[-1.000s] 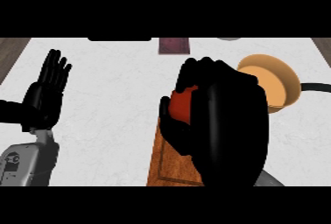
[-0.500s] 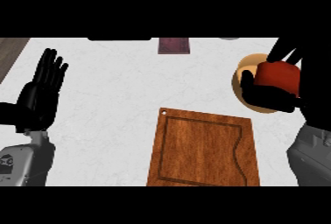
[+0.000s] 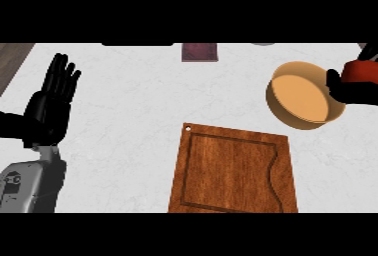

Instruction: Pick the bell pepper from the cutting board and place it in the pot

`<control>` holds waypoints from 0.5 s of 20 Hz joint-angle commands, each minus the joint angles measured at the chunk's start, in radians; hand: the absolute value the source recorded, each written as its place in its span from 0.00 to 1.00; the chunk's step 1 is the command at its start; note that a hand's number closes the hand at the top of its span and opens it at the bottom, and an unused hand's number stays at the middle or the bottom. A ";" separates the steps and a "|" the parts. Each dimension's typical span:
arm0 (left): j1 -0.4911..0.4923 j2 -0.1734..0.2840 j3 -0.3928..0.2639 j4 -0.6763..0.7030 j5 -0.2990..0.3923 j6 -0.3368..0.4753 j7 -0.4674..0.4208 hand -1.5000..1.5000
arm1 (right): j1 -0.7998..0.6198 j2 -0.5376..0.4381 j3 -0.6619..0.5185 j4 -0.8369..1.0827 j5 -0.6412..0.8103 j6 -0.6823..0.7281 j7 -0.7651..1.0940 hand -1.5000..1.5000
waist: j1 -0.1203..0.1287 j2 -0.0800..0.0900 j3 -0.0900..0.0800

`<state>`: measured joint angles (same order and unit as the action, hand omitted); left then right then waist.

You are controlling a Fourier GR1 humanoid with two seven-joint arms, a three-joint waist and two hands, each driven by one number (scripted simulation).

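There is one big white desk with faint grey marble lines on it. A strip of brown wood shows at its top left corner.

On the desk lies one brown wooden cutting board. It is a flat rectangle with a groove running round inside its edge and a small hole in its top left corner. It sits low in the middle and nothing lies on it.

There is one round tan pot up and to the right of the board. It looks tilted from here, and its inside is a bare orange-tan colour.

There are two black hands. The left hand is at the left side, well apart from the board. It is wide open and flat, with its fingers straight and pointing up, and it holds nothing. One grey forearm comes up to it from the lower left.

The right hand is at the right edge, just beside the pot's right rim. Its fingers are curled round one red bell pepper, so the pepper is in that hand, off the board and just right of the pot, not inside it. Part of the hand is cut off by the edge.

One small dark purple block sits at the far top edge of the desk, close beside the right end of a black object.
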<state>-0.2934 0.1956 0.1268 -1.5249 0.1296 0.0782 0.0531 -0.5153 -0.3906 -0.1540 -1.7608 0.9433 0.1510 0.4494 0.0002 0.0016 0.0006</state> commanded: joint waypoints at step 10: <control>0.040 -0.029 -0.010 0.012 -0.017 -0.012 -0.065 0.50 | -0.129 -0.071 -0.050 0.556 0.021 -0.123 -0.229 1.00 | 0.016 0.005 -0.001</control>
<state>-0.2783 0.1865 0.1218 -1.5534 0.1243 0.0749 0.0620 -0.5915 -0.4469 -0.2181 -1.3577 0.9436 0.0147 0.2424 0.0109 0.0030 0.0002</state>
